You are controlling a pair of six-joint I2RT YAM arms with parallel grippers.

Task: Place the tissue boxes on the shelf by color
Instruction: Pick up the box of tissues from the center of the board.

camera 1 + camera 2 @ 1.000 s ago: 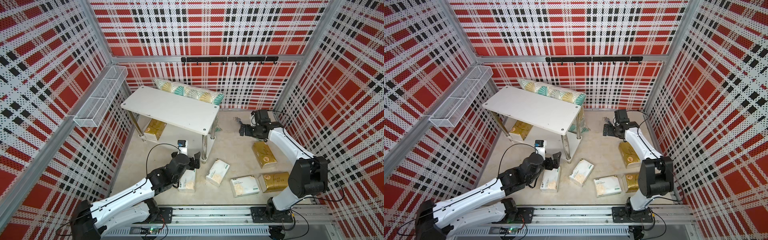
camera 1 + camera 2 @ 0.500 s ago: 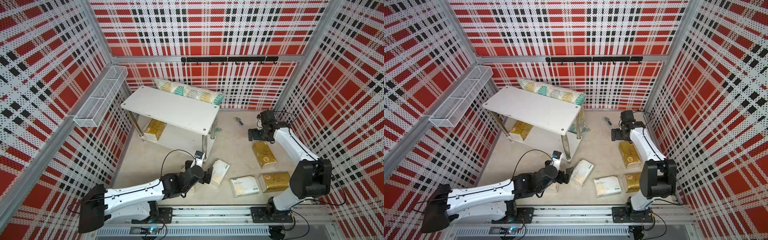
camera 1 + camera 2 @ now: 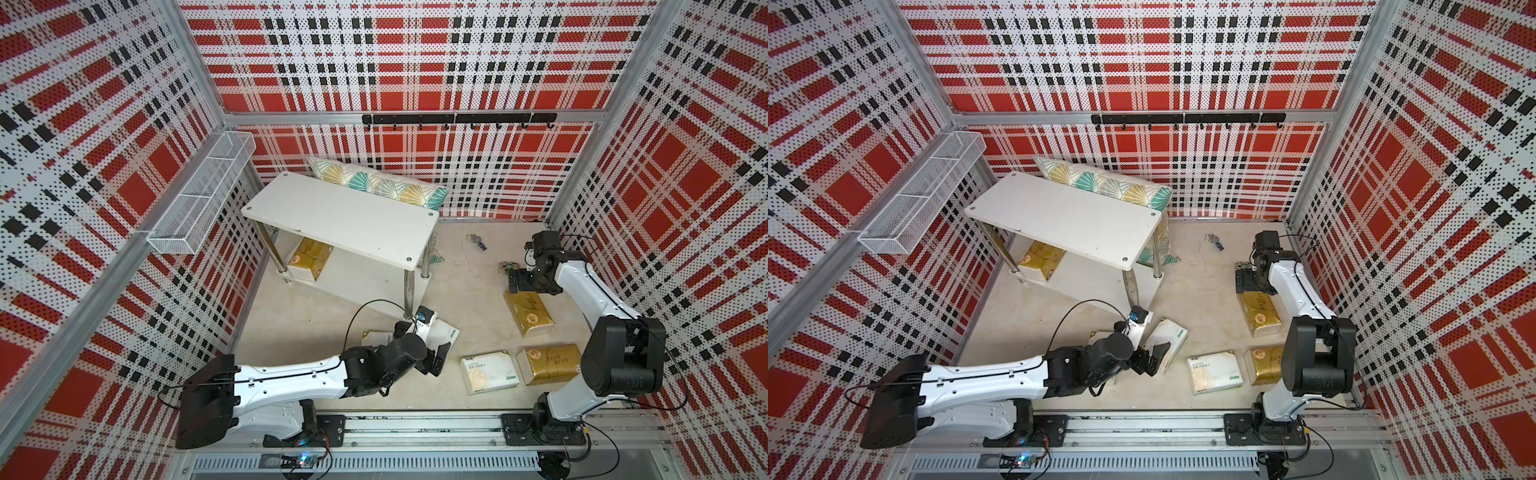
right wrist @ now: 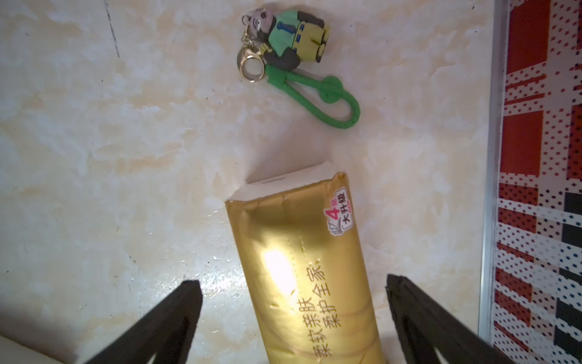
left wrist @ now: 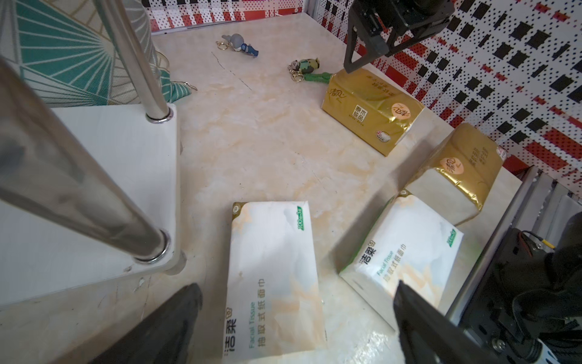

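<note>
Your right claw (image 4: 293,282) is wide apart over a gold tissue pack (image 4: 299,252) on the floor (image 4: 126,141). Your left claw (image 5: 297,285) is wide apart over a white tissue pack (image 5: 271,252) near the shelf (image 5: 94,189).

I am seeing red plaid walls (image 3: 415,62) enclosing a beige marble floor (image 3: 291,324); a wire basket (image 3: 199,199) is hanging left, a hook rail (image 3: 457,118) far.
</note>
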